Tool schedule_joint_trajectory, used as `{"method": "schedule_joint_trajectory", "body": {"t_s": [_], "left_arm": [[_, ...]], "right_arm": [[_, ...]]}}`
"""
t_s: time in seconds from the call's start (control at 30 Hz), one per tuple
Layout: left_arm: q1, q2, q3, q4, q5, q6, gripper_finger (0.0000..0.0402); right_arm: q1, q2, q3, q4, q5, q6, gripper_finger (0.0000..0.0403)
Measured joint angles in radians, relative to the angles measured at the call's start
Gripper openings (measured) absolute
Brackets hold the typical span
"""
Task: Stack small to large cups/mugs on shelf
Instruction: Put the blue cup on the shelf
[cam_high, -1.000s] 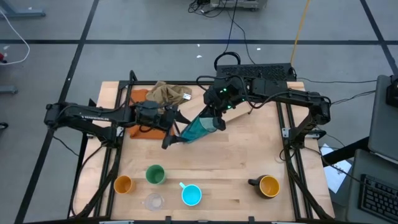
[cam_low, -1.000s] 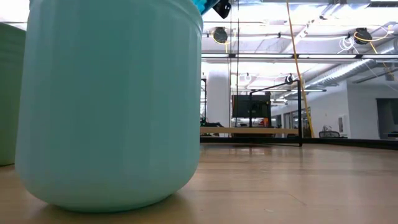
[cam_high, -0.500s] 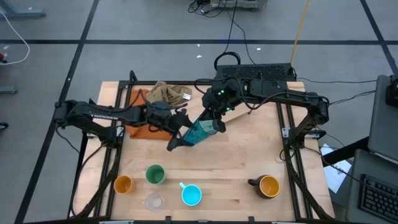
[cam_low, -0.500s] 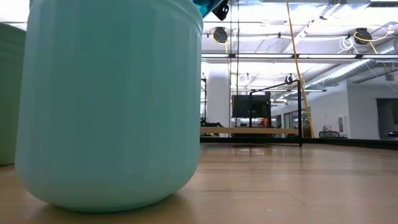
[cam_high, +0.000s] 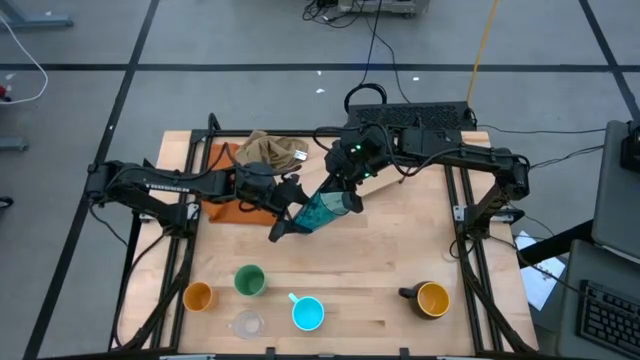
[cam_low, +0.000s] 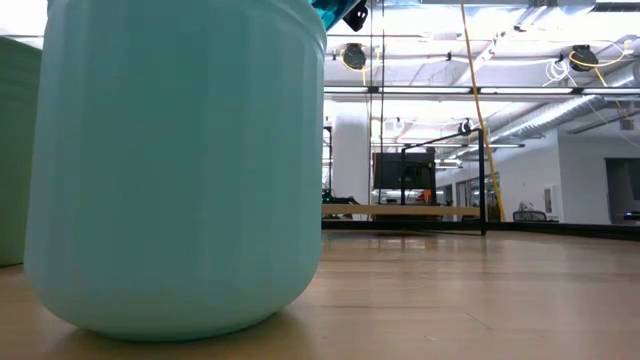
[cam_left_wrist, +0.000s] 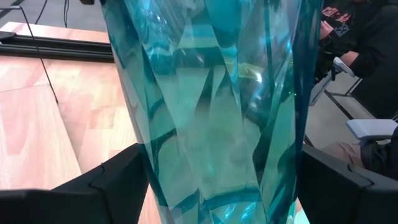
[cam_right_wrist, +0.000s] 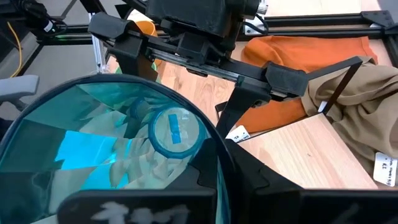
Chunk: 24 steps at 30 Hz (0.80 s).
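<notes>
Operator: table (cam_high: 400, 260) centre, tumbler (cam_high: 322, 208) tilted, airborne. Right gripper (cam_high: 350, 196) clamps rim at 2 o'clock. Left gripper (cam_high: 290, 222) moved in from 9 o'clock, fingers spread astride base, narrowing slightly. You're mid-handover. Remaining cups wait at 6 o'clock; shelf unseen.

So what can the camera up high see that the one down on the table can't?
Only the high view shows both arms: the right gripper shut on the teal tumbler, the left gripper at its lower end, plus the orange cup, clear glass, black mug and orange cloth.

Only the low view shows the room behind.

Both show the light-blue mug, green cup and table.
</notes>
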<state>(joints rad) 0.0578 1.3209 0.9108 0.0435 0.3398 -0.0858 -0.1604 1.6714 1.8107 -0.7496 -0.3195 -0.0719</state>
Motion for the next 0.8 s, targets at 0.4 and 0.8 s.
{"method": "schedule_joint_trajectory", "body": {"t_s": [0.4,0.8], "left_arm": [[0.001,0.0,0.0,-0.002,-0.011,0.009,0.0328],[0.013,-0.001,0.004,0.028,-0.01,0.013,0.0328]], "right_arm": [[0.0,0.0,0.0,0.007,0.005,-0.018,0.0008],[0.0,-0.027,-0.001,0.028,0.026,-0.017,0.0018]]}}
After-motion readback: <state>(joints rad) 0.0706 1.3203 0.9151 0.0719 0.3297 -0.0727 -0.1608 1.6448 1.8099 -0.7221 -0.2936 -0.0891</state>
